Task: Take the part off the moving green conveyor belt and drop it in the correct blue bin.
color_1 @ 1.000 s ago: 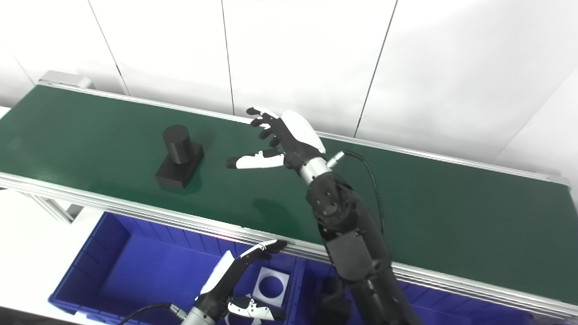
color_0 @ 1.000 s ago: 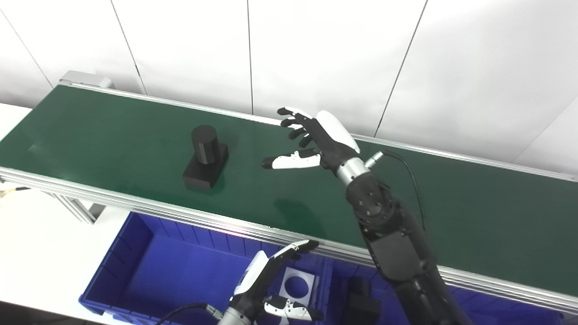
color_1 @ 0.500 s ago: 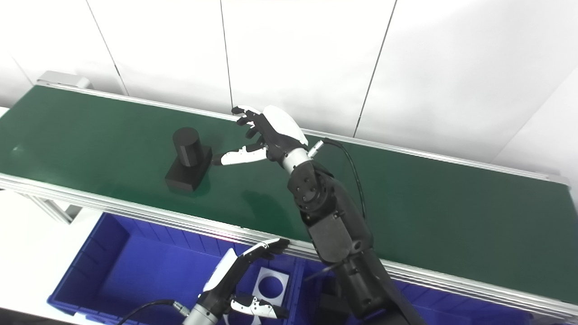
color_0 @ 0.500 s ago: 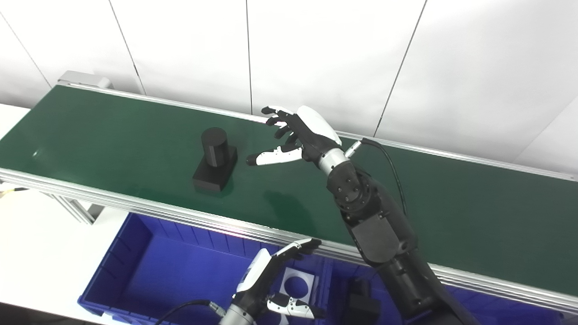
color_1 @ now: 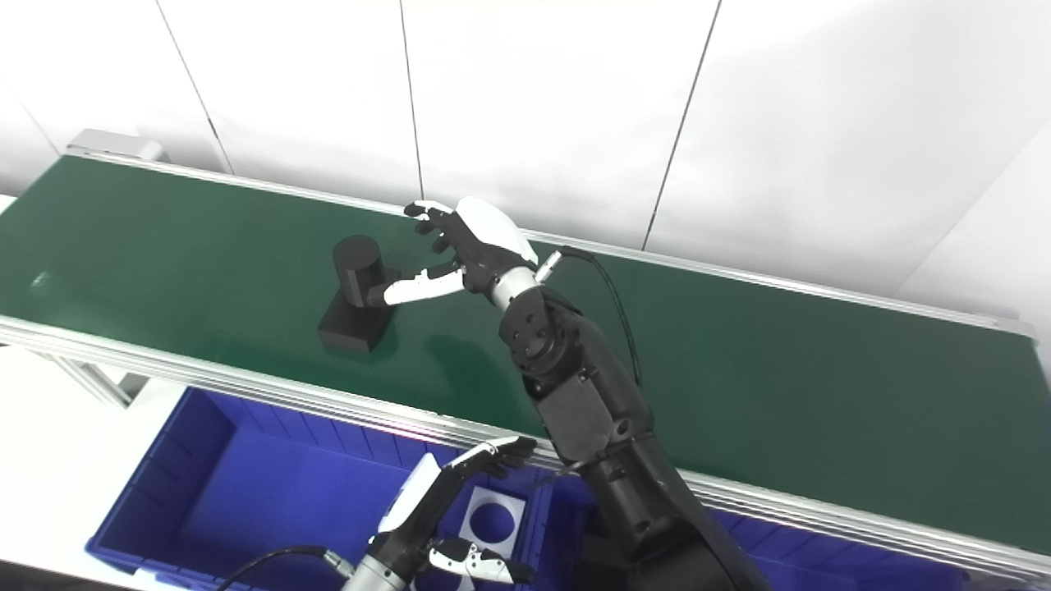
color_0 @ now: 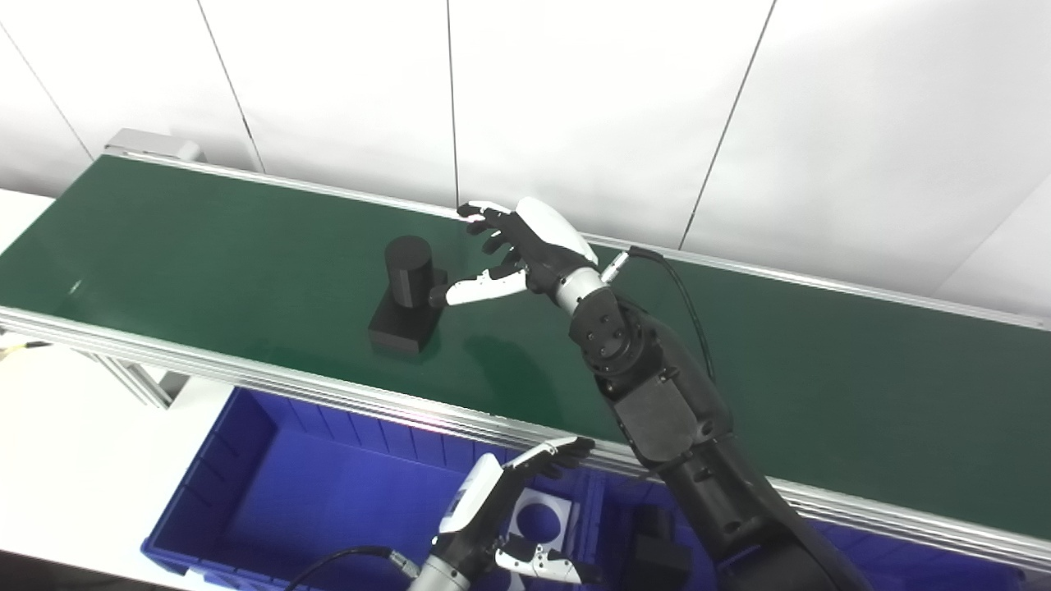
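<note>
Part (color_0: 404, 295), black cyl. on square base, sits upright on green belt (color_0: 205, 246), now further along toward centre vs 1 s ago. Right hand (color_0: 517, 250) has closed the gap: was well apart from part, now thumb tip touching or just short of cyl.'s side, other fingers spread above/behind it. Hand is apart, nothing held. Means approach nearly done; prob. next = wrap fingers round cyl. before belt carries it past. Left hand (color_0: 501, 517) waits low over blue bin (color_0: 246, 460), fingers apart, empty, approx. same spot as before.
</note>
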Available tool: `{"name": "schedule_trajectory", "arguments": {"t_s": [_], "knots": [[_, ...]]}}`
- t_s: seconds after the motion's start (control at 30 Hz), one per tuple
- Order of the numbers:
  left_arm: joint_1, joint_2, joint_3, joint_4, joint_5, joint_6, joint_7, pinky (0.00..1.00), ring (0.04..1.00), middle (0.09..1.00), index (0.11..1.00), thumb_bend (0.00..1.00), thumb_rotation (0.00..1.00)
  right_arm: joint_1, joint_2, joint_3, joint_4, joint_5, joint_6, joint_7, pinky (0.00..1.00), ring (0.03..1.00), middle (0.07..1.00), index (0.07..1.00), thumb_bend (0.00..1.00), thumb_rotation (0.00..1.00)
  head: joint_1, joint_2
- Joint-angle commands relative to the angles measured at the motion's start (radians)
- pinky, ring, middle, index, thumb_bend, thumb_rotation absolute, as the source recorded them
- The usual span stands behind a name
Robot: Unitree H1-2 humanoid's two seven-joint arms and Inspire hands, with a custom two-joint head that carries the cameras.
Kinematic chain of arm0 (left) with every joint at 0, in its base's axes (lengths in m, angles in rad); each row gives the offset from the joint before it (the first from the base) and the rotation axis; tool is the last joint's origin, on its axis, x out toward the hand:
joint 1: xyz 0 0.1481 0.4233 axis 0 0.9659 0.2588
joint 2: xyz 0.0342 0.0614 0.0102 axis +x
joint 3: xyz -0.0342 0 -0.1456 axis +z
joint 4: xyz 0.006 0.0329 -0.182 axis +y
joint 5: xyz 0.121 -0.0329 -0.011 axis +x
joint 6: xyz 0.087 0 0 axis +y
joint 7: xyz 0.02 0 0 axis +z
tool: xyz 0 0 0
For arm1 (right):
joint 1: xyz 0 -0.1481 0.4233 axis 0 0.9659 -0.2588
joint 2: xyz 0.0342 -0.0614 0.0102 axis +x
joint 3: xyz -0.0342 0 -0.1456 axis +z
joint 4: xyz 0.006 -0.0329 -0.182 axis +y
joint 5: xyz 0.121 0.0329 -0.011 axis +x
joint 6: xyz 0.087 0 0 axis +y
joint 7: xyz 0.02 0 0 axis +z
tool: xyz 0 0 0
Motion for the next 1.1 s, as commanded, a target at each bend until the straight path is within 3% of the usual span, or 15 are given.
{"name": "schedule_trajectory", "arguments": {"t_s": [0.0,0.37,0.53,0.7,0.83,0.93,1.03,1.07], "knots": [[-0.014,-0.008,0.003,-0.012,0.011,-0.04,0.014,0.69,0.755,0.811,0.82,0.95,0.45,-0.069,0.034,-0.002,0.01,0.008,-0.053,-0.029,0.63,0.768,0.842,0.887,0.89,0.46,0.001,0.001],[0.007,-0.022,0.013,-0.022,0.02,-0.04,0.001,0.68,0.75,0.799,0.804,0.94,0.3,-0.13,0.087,0.022,0.157,0.003,-0.078,-0.061,0.64,0.792,0.886,0.912,0.89,0.46,0.023,0.009],[0.018,-0.03,0.021,-0.028,0.015,-0.04,-0.012,0.63,0.706,0.763,0.781,0.94,0.29,-0.159,0.117,0.033,0.222,-0.004,-0.071,-0.079,0.65,0.81,0.895,0.923,0.88,0.45,0.026,0.012],[0.014,-0.041,0.012,-0.02,0.032,-0.04,0.02,0.59,0.665,0.718,0.739,0.93,0.22,-0.194,0.148,0.039,0.315,-0.007,-0.081,-0.108,0.65,0.824,0.909,0.934,0.86,0.43,0.035,0.014],[0.006,-0.047,-0.004,-0.006,0.056,-0.04,0.052,0.62,0.716,0.778,0.752,0.91,0.2,-0.213,0.167,0.037,0.383,-0.001,-0.103,-0.139,0.64,0.818,0.898,0.928,0.84,0.39,0.038,0.015],[0.006,-0.048,-0.004,0.003,0.071,-0.04,0.033,0.67,0.751,0.801,0.782,0.89,0.23,-0.216,0.176,0.034,0.424,0.004,-0.125,-0.168,0.61,0.784,0.886,0.916,0.81,0.35,0.04,0.018],[0.013,-0.051,0.003,-0.004,0.061,-0.04,0.019,0.69,0.773,0.824,0.795,0.9,0.26,-0.214,0.184,0.034,0.455,0.003,-0.135,-0.208,0.57,0.721,0.839,0.886,0.71,0.21,0.039,0.021],[0.013,-0.053,0.004,-0.006,0.062,-0.04,0.022,0.69,0.769,0.82,0.788,0.9,0.25,-0.209,0.184,0.031,0.458,0.004,-0.142,-0.227,0.54,0.665,0.781,0.861,0.66,0.1,0.037,0.022]]}}
